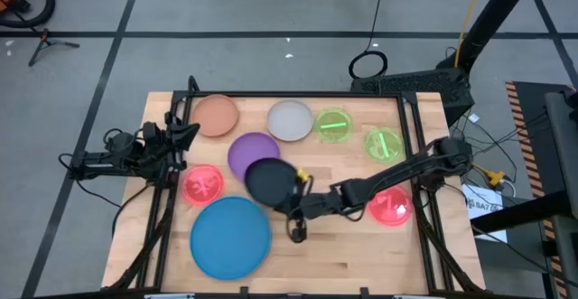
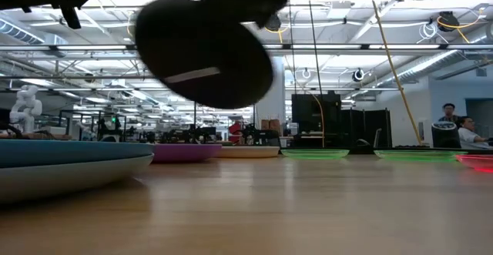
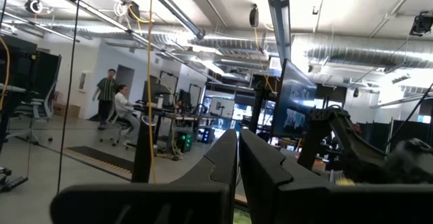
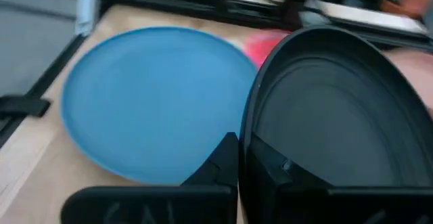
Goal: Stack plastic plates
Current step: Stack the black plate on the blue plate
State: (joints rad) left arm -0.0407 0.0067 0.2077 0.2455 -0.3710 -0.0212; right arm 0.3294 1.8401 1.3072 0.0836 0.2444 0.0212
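Black plate [image 1: 268, 181] seemingly tilted, airborne

We see our right arm stretched low across the table from its right edge toward the middle, and its dark two-finger right gripper [image 1: 291, 193] is clamped on the rim of the round black plastic plate [image 4: 331, 122], apparently held clear of the table. Our left arm waits folded at the left edge, its left gripper [image 3: 238, 149] with fingers pressed together.

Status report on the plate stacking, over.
Right gripper shut on black plate, lifted off the table. Left gripper shut, idle at table's left edge. Blue plate nearby, unobstructed.
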